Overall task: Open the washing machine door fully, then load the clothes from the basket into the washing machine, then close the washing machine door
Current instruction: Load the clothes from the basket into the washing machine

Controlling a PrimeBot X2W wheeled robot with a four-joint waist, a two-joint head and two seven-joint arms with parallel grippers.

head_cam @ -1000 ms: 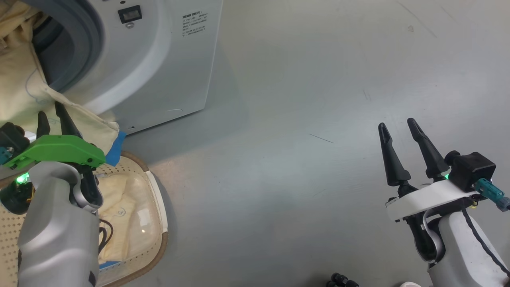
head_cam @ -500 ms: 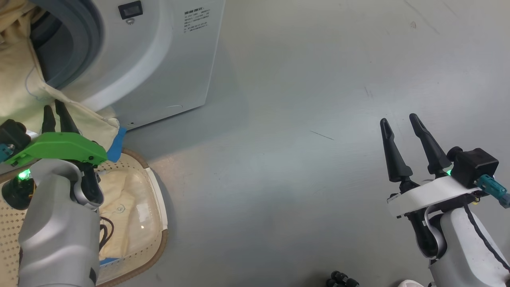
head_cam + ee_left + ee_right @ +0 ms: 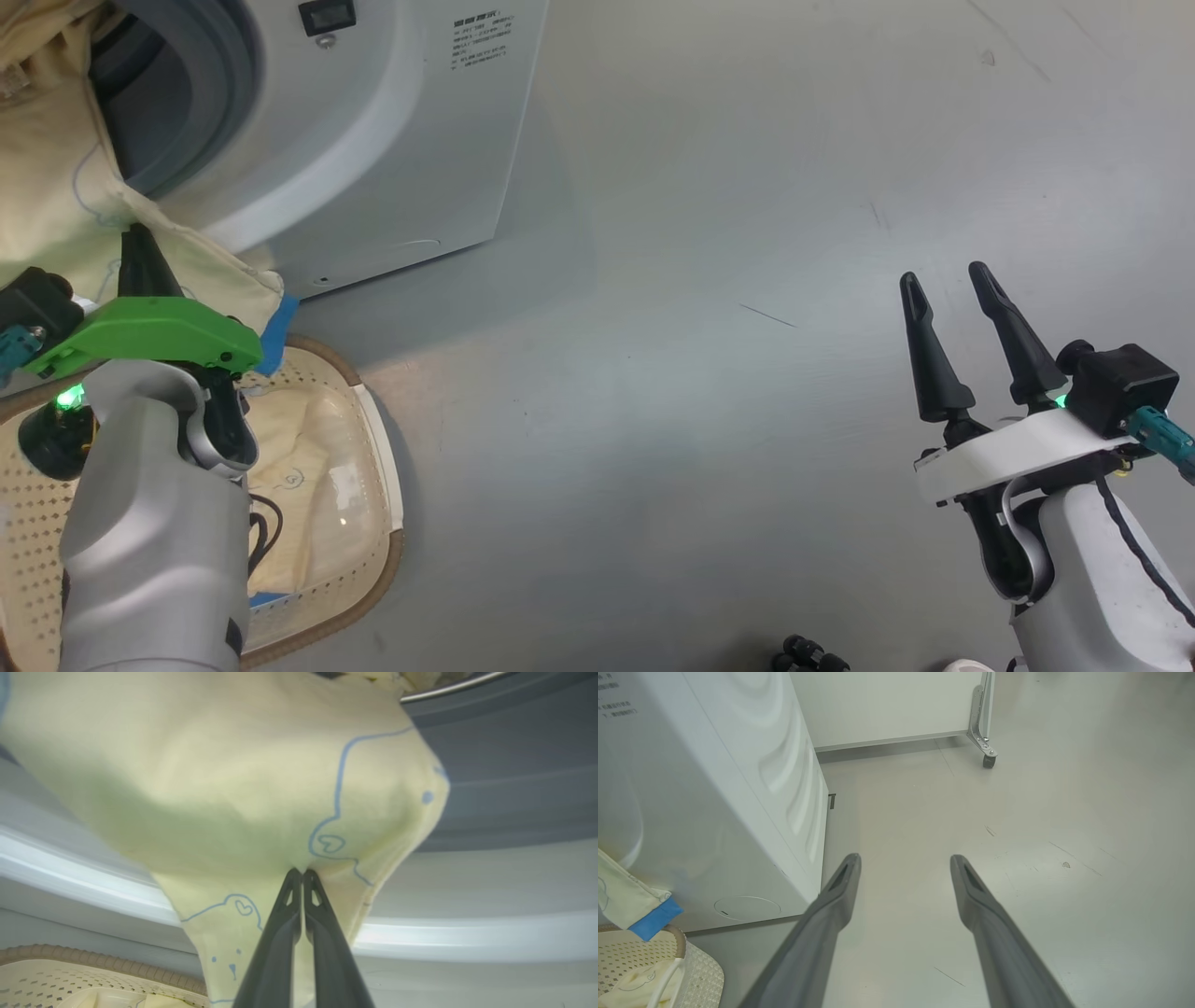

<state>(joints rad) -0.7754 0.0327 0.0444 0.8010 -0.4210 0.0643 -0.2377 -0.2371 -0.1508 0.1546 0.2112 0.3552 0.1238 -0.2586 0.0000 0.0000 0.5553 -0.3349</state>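
A cream garment with blue outlines hangs out of the washing machine opening, over its grey seal. My left gripper is shut on the garment's lower fold. In the left wrist view the fingertips pinch the cloth. The garment's blue-trimmed corner dangles above the basket, which holds more cream clothes. Far to the right, my right gripper stands open over bare floor, its fingers wide apart. The washing machine door is out of view.
Grey floor stretches open to the right of the washer. A white panel on a caster stands behind the washer's side. A small black object lies at the bottom edge of the head view.
My left gripper's fingers have come together on the hanging garment. The head camera has shifted slightly. The right arm holds its pose.
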